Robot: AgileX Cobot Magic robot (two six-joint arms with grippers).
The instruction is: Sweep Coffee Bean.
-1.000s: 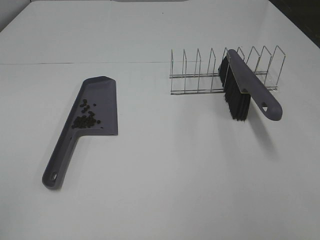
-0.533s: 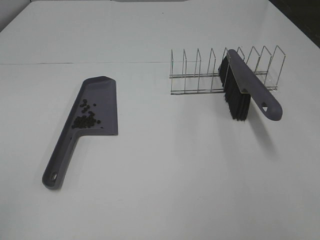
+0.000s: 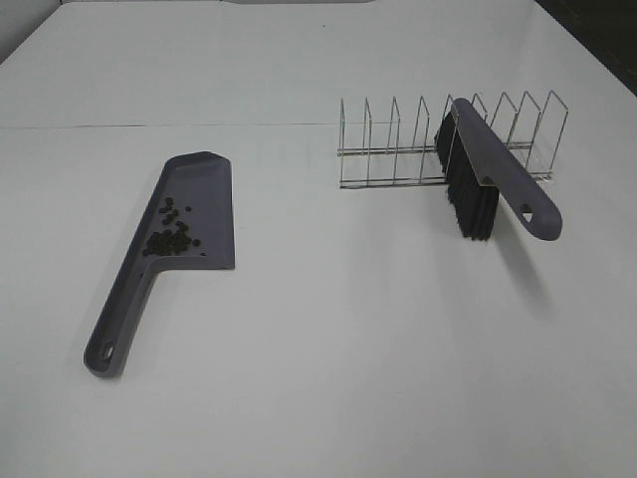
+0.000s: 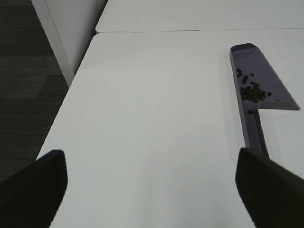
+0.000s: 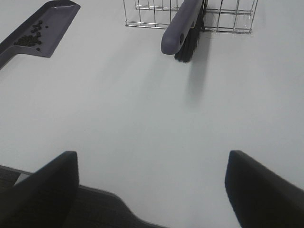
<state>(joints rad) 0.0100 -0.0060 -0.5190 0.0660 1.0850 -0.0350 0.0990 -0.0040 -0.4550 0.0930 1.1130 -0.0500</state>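
Note:
The coffee beans (image 3: 171,233) lie clustered inside a grey-purple dustpan (image 3: 189,189) flat on the white table, left of centre; they also show in the left wrist view (image 4: 251,91) and the right wrist view (image 5: 29,39). A grey brush (image 3: 498,174) with black bristles (image 3: 471,204) leans in a wire rack (image 3: 398,149). Neither arm shows in the exterior high view. My left gripper (image 4: 152,190) is open over the table's near left edge, well short of the dustpan handle (image 4: 255,135). My right gripper (image 5: 152,190) is open above the front edge, empty.
The wire rack (image 5: 147,14) stands at the back right with the brush handle (image 5: 178,26) sticking out toward the front. A seam (image 3: 159,125) crosses the table behind the dustpan. Dark floor (image 4: 23,80) lies beyond the table's left edge.

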